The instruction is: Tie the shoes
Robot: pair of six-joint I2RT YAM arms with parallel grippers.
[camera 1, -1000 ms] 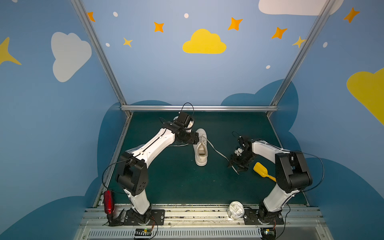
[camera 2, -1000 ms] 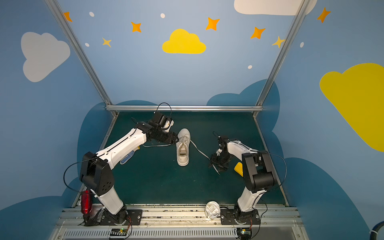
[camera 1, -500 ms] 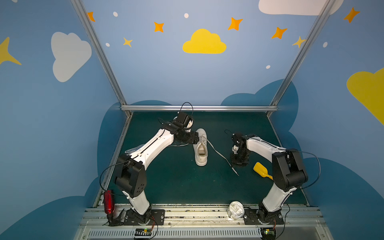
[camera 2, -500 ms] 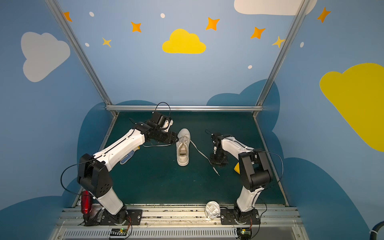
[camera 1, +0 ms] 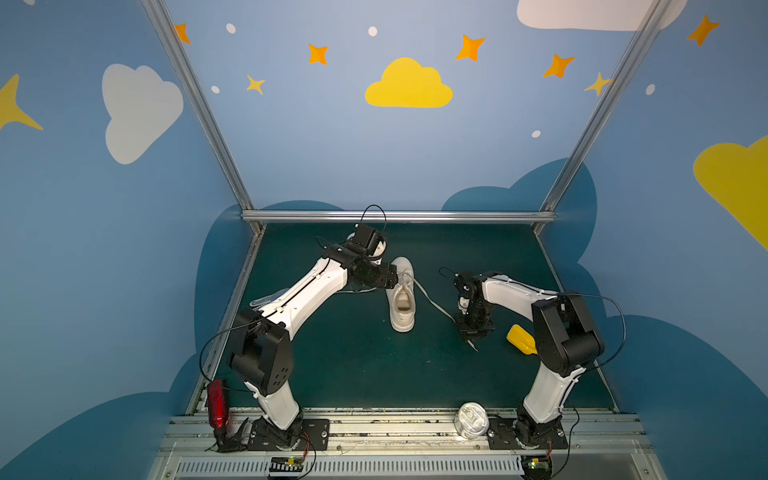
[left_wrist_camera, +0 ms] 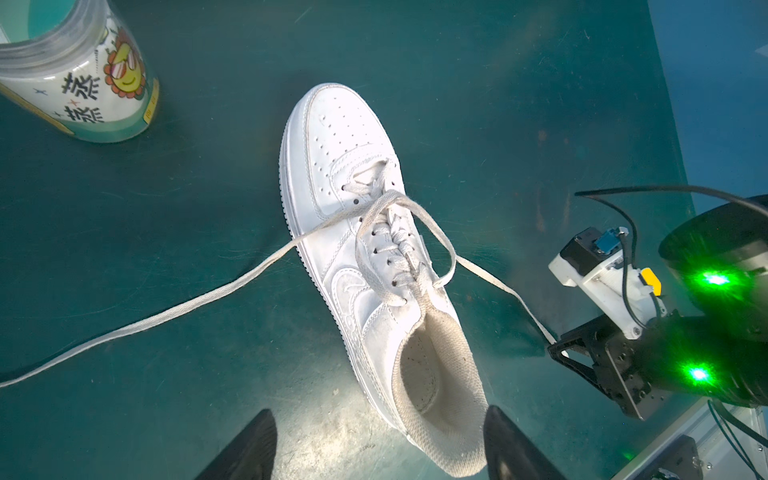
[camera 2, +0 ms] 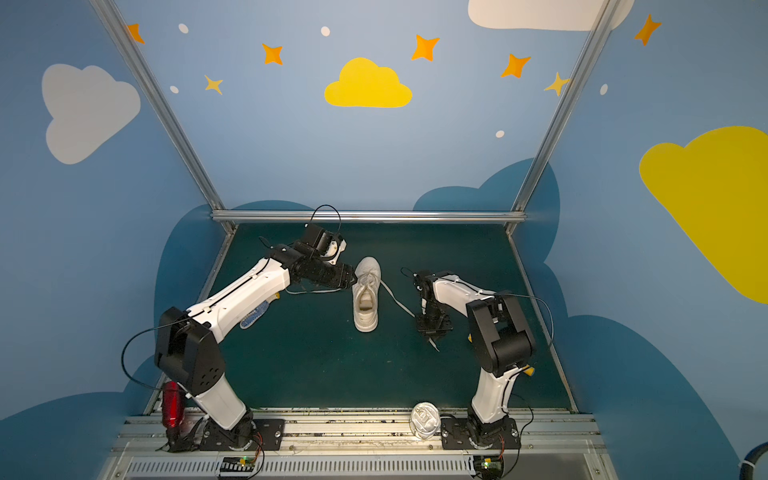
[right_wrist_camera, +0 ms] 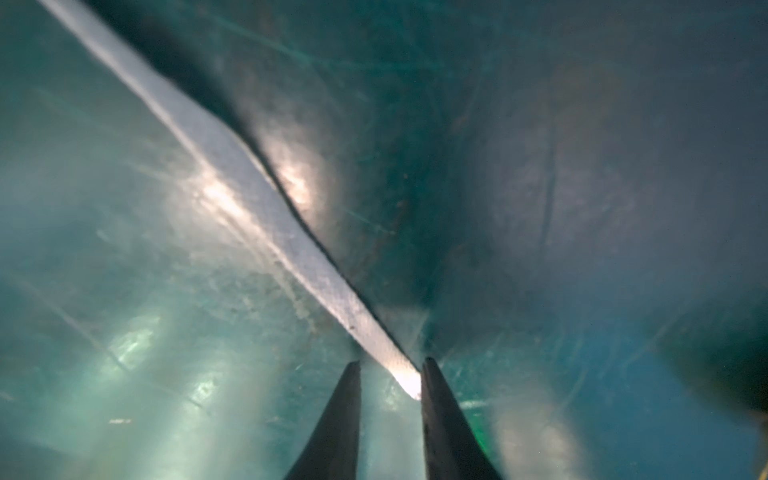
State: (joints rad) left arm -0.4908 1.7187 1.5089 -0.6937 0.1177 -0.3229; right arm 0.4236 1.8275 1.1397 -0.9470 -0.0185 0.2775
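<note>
Sneaker (camera 1: 401,297) sits upright mid-desk (camera 1: 353,365) between our two arms, toe to the back wall, heel toward the bases. It's untied: the left lace (left_wrist_camera: 166,316) crosses the tongue and trails off across the desk, and the right lace (camera 1: 432,301) runs out to the right claw (right_wrist_camera: 390,365).

Left claw (left_wrist_camera: 378,415) is spread wide, gripping nothing, close by the sneaker's left side.

Right claw is tip-down at the desk, with a small gap between its fingers (right_wrist_camera: 440,415). The right lace runs into that gap and touches one finger. We can't tell if it's pinched.

A printed cup (left_wrist_camera: 79,75) stands near the toe.
</note>
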